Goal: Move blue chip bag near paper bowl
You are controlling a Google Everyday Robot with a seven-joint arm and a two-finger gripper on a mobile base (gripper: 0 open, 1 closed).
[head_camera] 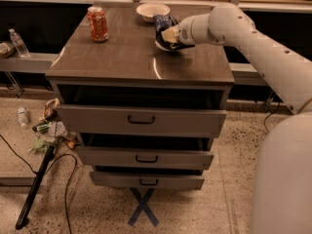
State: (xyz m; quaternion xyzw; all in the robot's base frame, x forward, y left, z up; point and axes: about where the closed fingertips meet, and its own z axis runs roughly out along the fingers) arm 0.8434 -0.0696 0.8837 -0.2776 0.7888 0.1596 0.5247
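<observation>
The blue chip bag (165,29) is crinkled dark navy with pale edges. It is on the right rear of the cabinet top, tilted up at the end of my arm. My gripper (171,35) is shut on the bag. The paper bowl (152,11) is a small off-white round bowl at the back middle of the top, just beyond and left of the bag. No gap shows between bag and bowl.
An orange-red soda can (98,24) stands at the back left of the top. The grey cabinet (141,121) has three drawers. Litter (48,130) and a black pole (34,189) lie on the floor at left. A water bottle (17,43) stands on the left ledge.
</observation>
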